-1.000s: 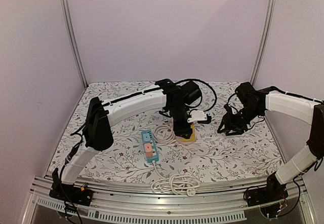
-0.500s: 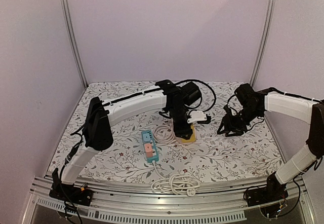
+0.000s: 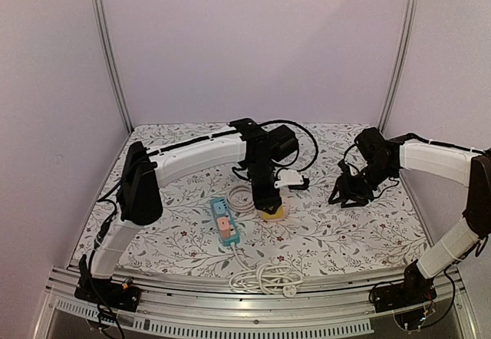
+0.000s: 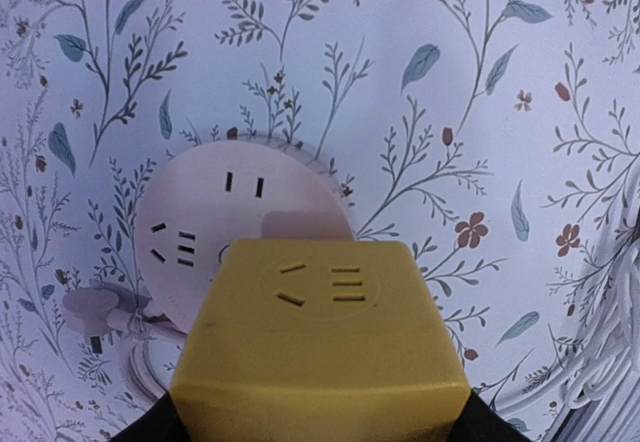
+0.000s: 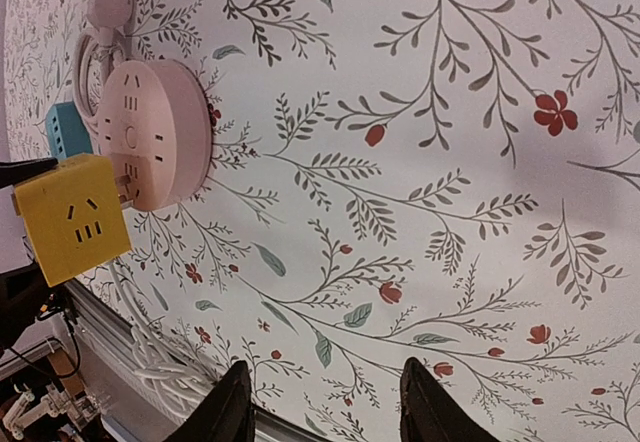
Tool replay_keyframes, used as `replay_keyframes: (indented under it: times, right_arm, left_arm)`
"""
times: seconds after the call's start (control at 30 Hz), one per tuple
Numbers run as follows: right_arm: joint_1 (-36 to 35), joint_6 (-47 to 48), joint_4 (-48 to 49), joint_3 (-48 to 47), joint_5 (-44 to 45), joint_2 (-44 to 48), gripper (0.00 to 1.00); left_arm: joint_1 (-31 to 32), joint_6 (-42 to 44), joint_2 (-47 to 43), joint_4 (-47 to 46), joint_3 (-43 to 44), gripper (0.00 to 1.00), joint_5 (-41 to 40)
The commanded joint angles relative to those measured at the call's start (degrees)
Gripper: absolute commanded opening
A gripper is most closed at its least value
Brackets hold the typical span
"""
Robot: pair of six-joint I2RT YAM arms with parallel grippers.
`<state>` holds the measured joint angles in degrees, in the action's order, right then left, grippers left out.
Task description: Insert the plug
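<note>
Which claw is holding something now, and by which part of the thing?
The left claw grips the yellow cube adapter by its two opposite sides. The right claw is open and empty.

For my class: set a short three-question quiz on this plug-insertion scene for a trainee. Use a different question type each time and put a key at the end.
1. True or false: the right gripper is holding a cable.
2. Short answer: which gripper grips the yellow cube adapter?
3. Multiple choice: in the left wrist view, the adapter overlaps
A) the blue power strip
B) the round socket
C) only bare tablecloth

Key:
1. False. Its fingers stand apart with nothing between them.
2. The left gripper.
3. B
</note>
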<state>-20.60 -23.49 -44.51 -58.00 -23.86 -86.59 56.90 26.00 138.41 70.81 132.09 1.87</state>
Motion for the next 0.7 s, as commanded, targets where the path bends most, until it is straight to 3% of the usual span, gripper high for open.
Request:
replay_keyframes:
  times: [0.0,0.33,0.67]
  right_arm:
    - [-0.1,0.3,1.2,0.3,0.4,-0.7,0.48]
    - [-0.1,0.0,-1.1,-1.0,0.0,0.5,0.48]
    - [-0.1,1.3,-7.7,-4.0,2.5,4.2,0.48]
  left_arm:
    - [-1.4,0.0,-1.6,6.8,-2.4,0.00,-1.7]
    - [-2.3,7.8,0.2,6.1,-2.1,0.00,-1.7]
    - [-2.1,22.4,1.6,4.1,-5.3,0.00,-5.4]
